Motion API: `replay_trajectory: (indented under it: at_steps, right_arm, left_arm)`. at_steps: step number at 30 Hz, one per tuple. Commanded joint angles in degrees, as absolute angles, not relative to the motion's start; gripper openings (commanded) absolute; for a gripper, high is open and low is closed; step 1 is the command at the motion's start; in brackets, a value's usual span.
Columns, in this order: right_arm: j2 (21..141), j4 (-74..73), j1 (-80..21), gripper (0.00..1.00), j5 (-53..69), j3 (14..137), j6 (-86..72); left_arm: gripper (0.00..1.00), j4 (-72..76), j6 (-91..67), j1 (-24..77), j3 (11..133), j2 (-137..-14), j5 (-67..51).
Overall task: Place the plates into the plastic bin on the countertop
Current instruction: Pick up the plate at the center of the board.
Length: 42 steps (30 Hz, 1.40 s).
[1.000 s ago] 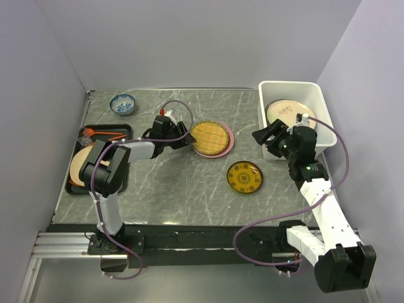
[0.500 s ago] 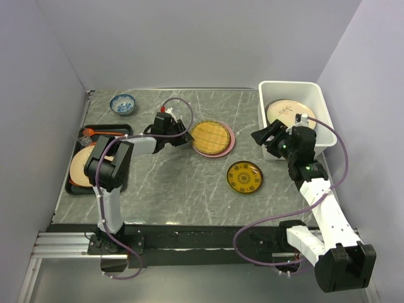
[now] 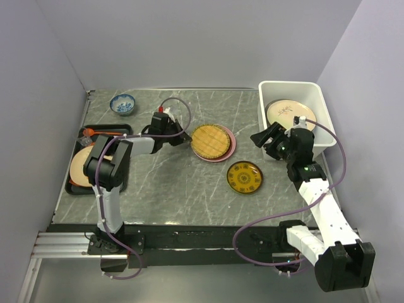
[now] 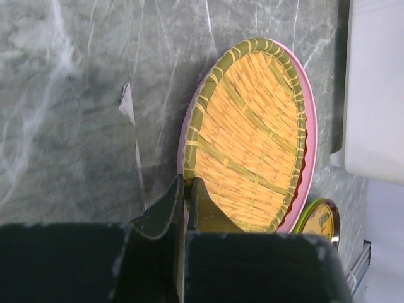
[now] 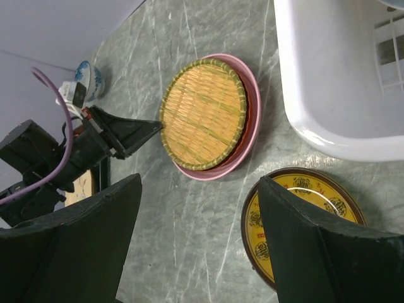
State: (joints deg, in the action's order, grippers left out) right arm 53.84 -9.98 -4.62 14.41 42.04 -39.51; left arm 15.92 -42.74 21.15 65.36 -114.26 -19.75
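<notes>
A woven yellow plate with a green rim (image 3: 209, 140) (image 4: 249, 132) (image 5: 202, 113) lies on a red plate and a pink plate (image 3: 229, 146) (image 4: 307, 132) at mid-countertop (image 3: 170, 183). My left gripper (image 3: 186, 137) (image 4: 187, 189) is shut on the woven plate's left rim. A small yellow-patterned plate (image 3: 244, 177) (image 5: 303, 214) lies nearer me. The white plastic bin (image 3: 290, 84) (image 5: 328, 82) at back right holds a cream plate with a sprig (image 3: 285, 114). My right gripper (image 3: 262, 140) (image 5: 199, 183) hangs open beside the bin, above bare countertop, holding nothing.
A black tray (image 3: 124, 131) at the left edge holds more plates (image 3: 79, 167), partly hidden by the left arm. A small blue-and-white bowl (image 3: 122, 103) (image 5: 88, 76) stands at the back left. Walls close in the left, back and right sides.
My left gripper hardly moved and its jaws closed on the woven plate's rim. The right arm has hardly moved.
</notes>
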Motion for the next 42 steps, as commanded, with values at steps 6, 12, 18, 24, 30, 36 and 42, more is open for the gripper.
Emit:
replay_trajectory:
  at_steps: [6, 12, 18, 24, 30, 36, 42]
  right_arm:
    - [53.3, -7.0, -5.2, 0.81, 15.1, 41.0, -39.6]
    - [52.9, -6.2, -5.5, 0.81, 16.1, 40.4, -40.0]
    - [53.2, -4.5, -6.2, 0.81, 17.3, 39.5, -40.6]
    - [54.2, -2.6, -6.9, 0.81, 18.5, 38.8, -41.1]
    - [56.4, -0.2, -8.4, 0.82, 20.3, 37.4, -42.3]
    - [59.5, 2.9, -10.5, 0.81, 20.8, 36.6, -43.2]
    - [63.2, 4.8, -13.6, 0.81, 20.6, 36.6, -43.9]
  left_arm:
    - [0.01, 18.5, -43.1, 20.2, 62.3, -106.6, -22.6]
    - [0.01, 22.8, -46.7, 19.1, 59.9, -103.7, -26.9]
    - [0.01, 26.1, -49.4, 17.9, 58.0, -101.0, -30.8]
    - [0.01, 29.5, -52.2, 16.4, 55.7, -98.4, -33.8]
    - [0.01, 33.6, -55.5, 15.1, 53.4, -96.3, -37.2]
    - [0.01, 31.9, -54.9, 14.2, 52.0, -93.8, -36.7]
    - [0.01, 28.3, -53.0, 13.5, 48.1, -92.0, -33.9]
